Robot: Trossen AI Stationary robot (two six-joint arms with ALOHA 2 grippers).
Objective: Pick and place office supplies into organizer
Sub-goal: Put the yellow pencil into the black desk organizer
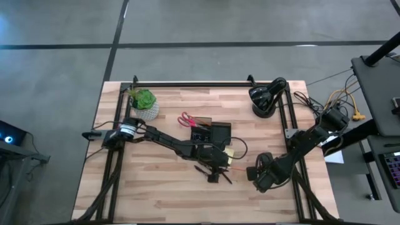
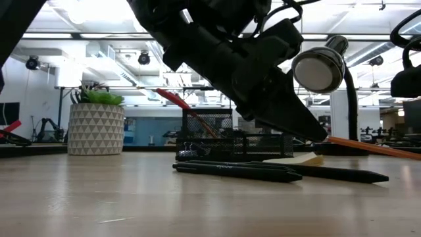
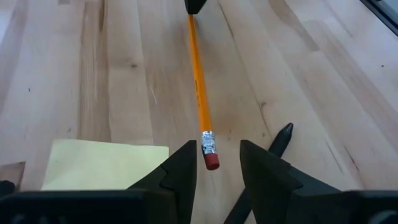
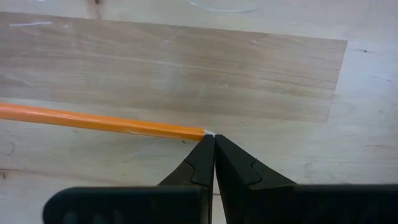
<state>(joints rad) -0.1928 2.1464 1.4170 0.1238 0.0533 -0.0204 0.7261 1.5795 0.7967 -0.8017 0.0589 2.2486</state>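
An orange pencil (image 3: 199, 87) lies slanting between my two grippers; it also shows in the high view (image 1: 240, 167) and the low view (image 2: 371, 149). My right gripper (image 4: 213, 138) is shut on its pointed end, to the right of centre (image 1: 255, 172). My left gripper (image 3: 217, 149) is open, its fingers on either side of the eraser end (image 3: 211, 162) without touching it. A yellow sticky-note pad (image 3: 106, 165) and black pens (image 2: 230, 170) lie under the left arm. The dark organizer (image 1: 215, 132) stands mid-table, and the red-handled scissors (image 1: 187, 119) stick out at its left. My right gripper pinches the pencil's pointed end (image 4: 198, 131) between its two fingertips, which lie across the pencil. The pencil runs from there toward my left gripper. In the low view its eraser end (image 2: 332, 139) stands higher than the end toward my right gripper, off the table.
A potted plant (image 1: 144, 103) stands at the far left and a black lamp (image 1: 265, 100) at the far right. A black pen tip (image 3: 283, 134) lies just beside my left gripper's finger. Bare wood shows along the near edge (image 1: 187, 203).
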